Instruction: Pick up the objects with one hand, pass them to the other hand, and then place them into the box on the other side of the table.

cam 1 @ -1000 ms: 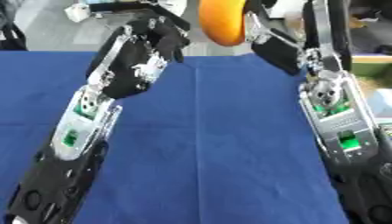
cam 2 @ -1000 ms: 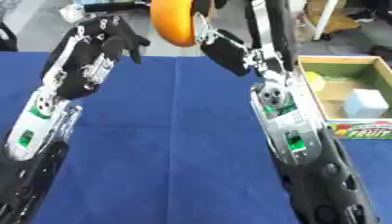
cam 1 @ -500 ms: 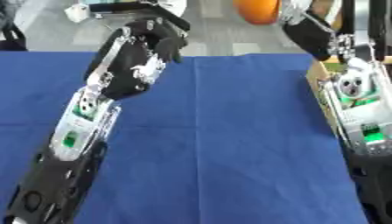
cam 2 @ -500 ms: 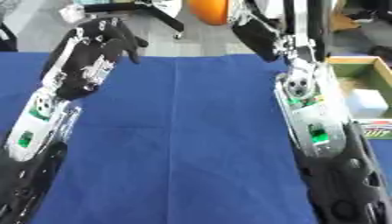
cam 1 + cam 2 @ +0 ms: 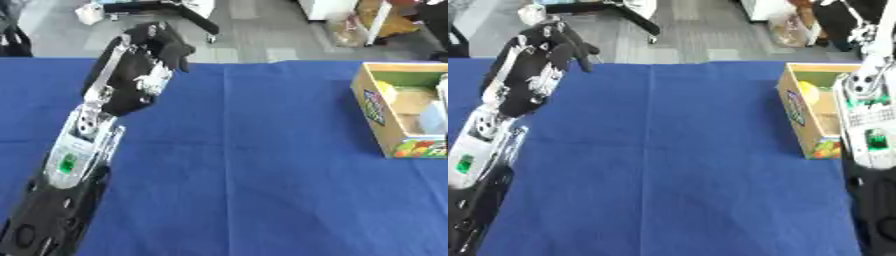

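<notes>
At the left, the left hand is hovering above the far part of the blue tablecloth, its fingers hanging relaxed and partly bent, holding nothing. At the right, the open cardboard box is sitting on the cloth near the table's right edge, with a yellow item and a pale block lying inside it. The right arm is rising just beside the box in the right eye view, its hand only partly in view, so its state cannot be told.
</notes>
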Motion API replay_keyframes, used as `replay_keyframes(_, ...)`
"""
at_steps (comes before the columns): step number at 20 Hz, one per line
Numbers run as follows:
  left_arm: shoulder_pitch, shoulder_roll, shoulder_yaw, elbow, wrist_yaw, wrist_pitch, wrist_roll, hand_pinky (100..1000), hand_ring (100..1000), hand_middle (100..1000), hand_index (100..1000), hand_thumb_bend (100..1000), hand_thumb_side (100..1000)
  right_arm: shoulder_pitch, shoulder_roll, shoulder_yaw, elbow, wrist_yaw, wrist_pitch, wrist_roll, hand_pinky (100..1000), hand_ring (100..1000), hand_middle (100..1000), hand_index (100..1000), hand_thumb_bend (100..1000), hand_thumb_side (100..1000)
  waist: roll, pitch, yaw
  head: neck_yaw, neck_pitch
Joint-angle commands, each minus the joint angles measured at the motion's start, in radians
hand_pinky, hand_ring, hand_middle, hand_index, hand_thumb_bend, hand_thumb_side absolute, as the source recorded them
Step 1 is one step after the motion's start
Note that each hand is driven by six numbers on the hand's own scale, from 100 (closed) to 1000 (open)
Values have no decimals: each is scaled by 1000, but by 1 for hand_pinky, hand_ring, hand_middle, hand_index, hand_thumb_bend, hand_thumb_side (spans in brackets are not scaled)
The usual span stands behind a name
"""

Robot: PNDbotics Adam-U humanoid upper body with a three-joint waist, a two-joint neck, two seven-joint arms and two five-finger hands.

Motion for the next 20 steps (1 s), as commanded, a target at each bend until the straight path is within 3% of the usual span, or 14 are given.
replay_keyframes(1,1,29,31,-44,5,2,27,740,450,495,540,149,364,-14,-46,-57,27,15,40,-34,561,468,338,406,100,100,-7,-41,2,-11,12)
replay_keyframes(7,33,44,74,-96,9,8,76,738,452,496,543,155,361,2,-68,-136,94,-7,101,-85,551,464,337,412,100,100,-2,-42,12,-65,34)
replay_keyframes(14,69,58,99,-133,6,16,102,738,451,495,542,156,362,-3,-93,-193,215,-13,146,-116,542,460,335,419,100,100,-2,-41,21,-184,59)
replay_keyframes(20,93,59,110,-157,6,19,110,738,451,494,541,156,364,-33,-115,-219,377,5,172,-122,537,458,336,427,100,100,2,-42,29,-263,89)
